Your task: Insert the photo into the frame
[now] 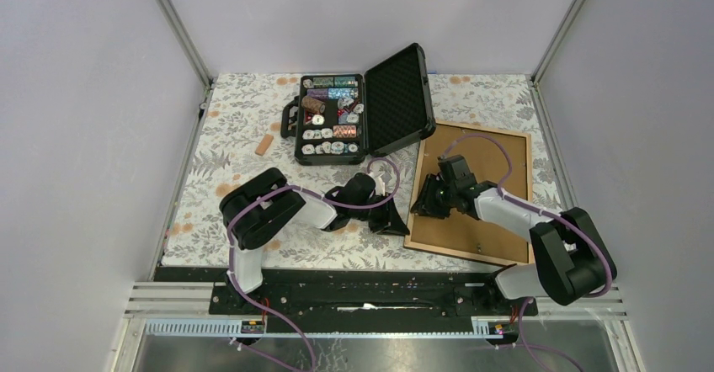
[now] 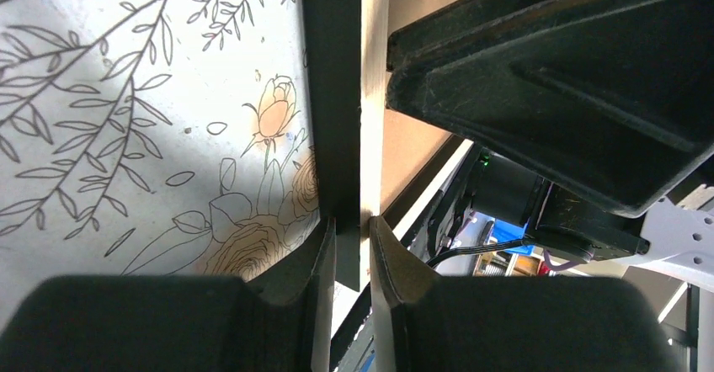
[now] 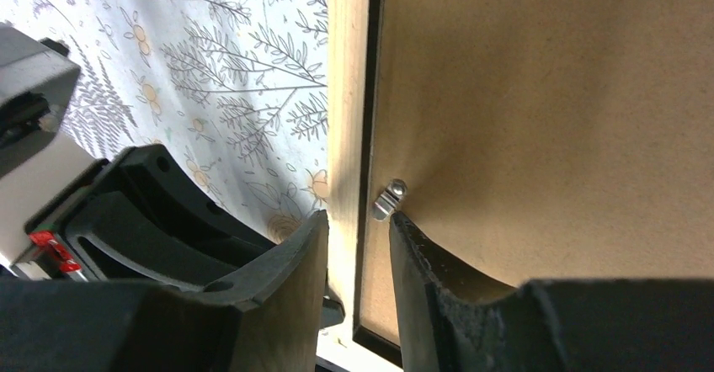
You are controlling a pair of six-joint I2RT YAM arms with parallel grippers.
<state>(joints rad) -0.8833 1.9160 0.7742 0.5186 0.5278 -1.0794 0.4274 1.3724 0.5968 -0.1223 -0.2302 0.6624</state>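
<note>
top external view shows a large thin rectangular picture frame (image 1: 484, 163) of light wood, lying back side up on the right half of the table, with its smooth brown board backing on top. its right edge is near the right wall of the cell and its far edge is near the far end of the floral patterned tablecloth (image 1: 227, 136), so there is little room around it on those sides. more bare cloth is on the left side, where a small brown block (image 1: 264, 145) lies alone. both arms meet at the left rail of the frame. the left gripper (image 1: 394, 218) comes from outside the frame and the right gripper (image 1: 428, 202) from over the board, and the two are just beside each other.

on the left wrist view the black fingers (image 2: 320, 263) are clenched on the frame edge, which shows a black side and a pale wood strip. on the right wrist view the fingers (image 3: 295, 263) stand on both sides of the wood rail, one outside over the cloth and one on the board, touching a small bent metal tab (image 3: 389, 199). whether they press the rail is not possible to tell.

a black hard case (image 1: 400, 98) stands open at the far side of the table. its lid is lined with ridged foam, and the lid corner is just beside the far left corner of the frame. in its tray are round poker chips (image 1: 330, 124), some in rows and some loose.
</note>
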